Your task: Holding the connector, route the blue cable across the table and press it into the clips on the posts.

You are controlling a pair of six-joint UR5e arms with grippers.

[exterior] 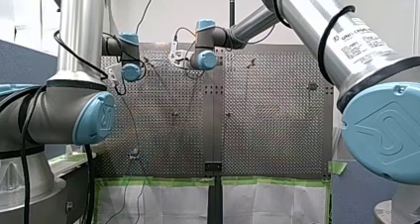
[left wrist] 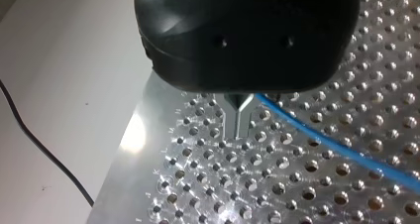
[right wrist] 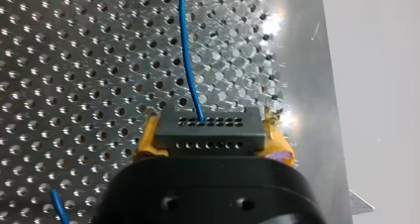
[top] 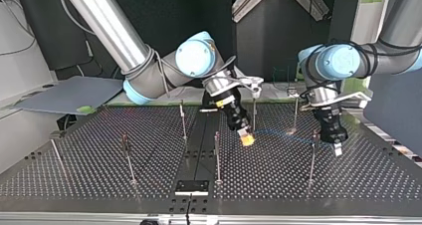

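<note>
Handling the blue cable [right wrist: 187,50] calls for care. It looks thin, light and limp, so it is likely to sag and wander unless kept under slight tension. A sharp pull could strain it where it enters the connector [right wrist: 208,125].

The connector is a small, rigid black block with rows of pin holes, and its flat sides are the proper place to grip. My right hand [right wrist: 210,137] holds it there, yellow pads clamped on either side. The cable leaves the front face and runs ahead of the hand over the surface [right wrist: 74,60]. In the top view this hand sits just right of centre, low over the surface.

My left hand [left wrist: 241,121] hangs at the right of the top view, close above the perforated plate. Its metal fingers are drawn together to a narrow point. The cable passes just beside their root; whether it is pinched cannot be told.

Obstructions:
- Thin upright posts [top: 217,158] stand scattered across the surface, several between and around the two hands.
- Their clips are too small to make out.
- The route must thread between posts without snagging.
- A black lead [left wrist: 29,130] lies off the surface edge, beside my left hand, away from the cable.
</note>
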